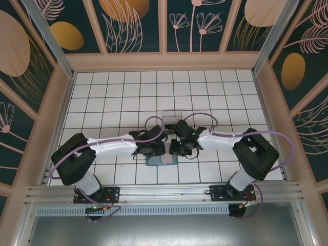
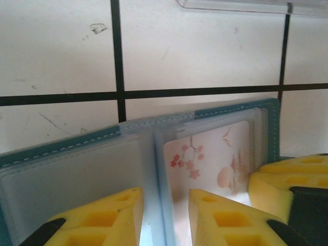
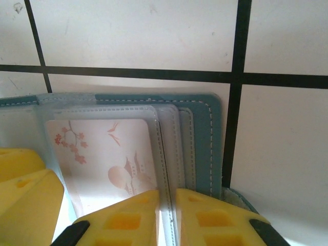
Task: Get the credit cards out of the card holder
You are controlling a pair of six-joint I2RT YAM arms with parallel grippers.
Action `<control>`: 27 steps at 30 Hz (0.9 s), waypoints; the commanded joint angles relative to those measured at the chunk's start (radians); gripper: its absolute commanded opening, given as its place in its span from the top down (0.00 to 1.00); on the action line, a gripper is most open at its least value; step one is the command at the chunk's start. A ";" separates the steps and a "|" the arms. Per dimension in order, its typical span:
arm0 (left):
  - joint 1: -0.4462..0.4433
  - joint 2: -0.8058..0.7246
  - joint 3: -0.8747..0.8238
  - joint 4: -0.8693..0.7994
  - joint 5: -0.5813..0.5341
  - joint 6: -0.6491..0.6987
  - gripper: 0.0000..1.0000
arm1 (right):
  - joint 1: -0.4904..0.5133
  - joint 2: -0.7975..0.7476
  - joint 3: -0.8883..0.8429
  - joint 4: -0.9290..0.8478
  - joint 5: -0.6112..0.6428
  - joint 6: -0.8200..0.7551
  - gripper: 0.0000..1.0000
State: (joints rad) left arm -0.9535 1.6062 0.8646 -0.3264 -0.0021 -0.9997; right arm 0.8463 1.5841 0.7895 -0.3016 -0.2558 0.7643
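Card (image 2: pixel 212 159) in holder (image 2: pixel 77 169); tray (image 2: pixel 236 4) behind holder.

- Seen from above, the card holder (image 1: pixel 163 161) lies mostly under both arms' wrists; only its near edge shows.
- The blossom-printed card (image 2: pixel 215 159) has its lower part hidden behind the yellow left jaws.
- The tips of the left jaws and right jaws show above the bottom edge, each pair with a gap between.
- The clear plastic tray (image 2: pixel 241 4) is cut off by the top edge.

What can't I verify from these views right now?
- Top view: card holder mostly hidden under left gripper and right gripper.
- Left wrist: card lower end hidden by left gripper; left sleeve too frosted to read.
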 commanded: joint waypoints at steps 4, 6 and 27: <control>0.007 0.001 0.011 -0.041 -0.026 0.016 0.69 | 0.013 0.032 -0.013 -0.024 0.023 -0.016 0.89; 0.008 -0.004 0.001 -0.030 -0.015 0.012 0.71 | 0.014 0.035 -0.012 -0.024 0.023 -0.017 0.91; 0.011 -0.108 -0.088 0.022 -0.006 -0.037 0.81 | 0.019 0.066 0.011 -0.027 0.011 -0.031 0.99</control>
State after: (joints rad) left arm -0.9512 1.5501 0.7849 -0.3183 -0.0082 -1.0191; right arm 0.8513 1.6028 0.8047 -0.2897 -0.2626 0.7570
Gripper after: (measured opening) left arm 0.195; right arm 0.054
